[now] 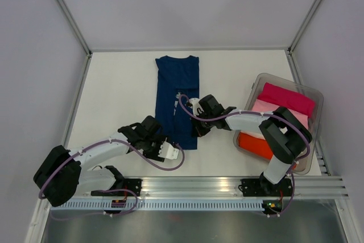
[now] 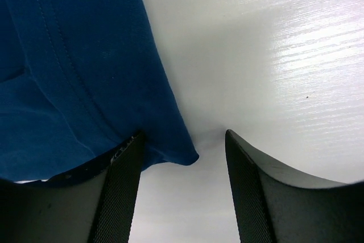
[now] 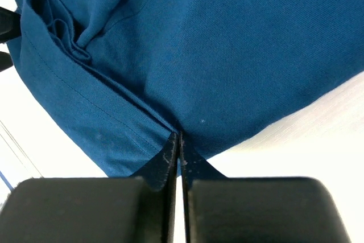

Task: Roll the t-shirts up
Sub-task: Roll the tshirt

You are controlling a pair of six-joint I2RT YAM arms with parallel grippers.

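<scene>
Lying flat mid-tabletop (image 1: 114,95): navy tee (image 1: 176,98), folded into a narrow strip, long axis running near to far, collar at the far end, hem toward the arms. Chest print partly hidden by the right arm. Bin (image 1: 259,79) at right: magenta tee (image 1: 287,98), pink tee (image 1: 260,106) and orange-red tee (image 1: 255,145), each partly covered. Left claw (image 1: 169,151): open, near-left hem corner between its fingers. Right claw (image 3: 180,138): closed, pinching the near-right hem.

White arms (image 1: 102,151), blk joints (image 1: 57,176), purple cables (image 1: 165,166)
</scene>
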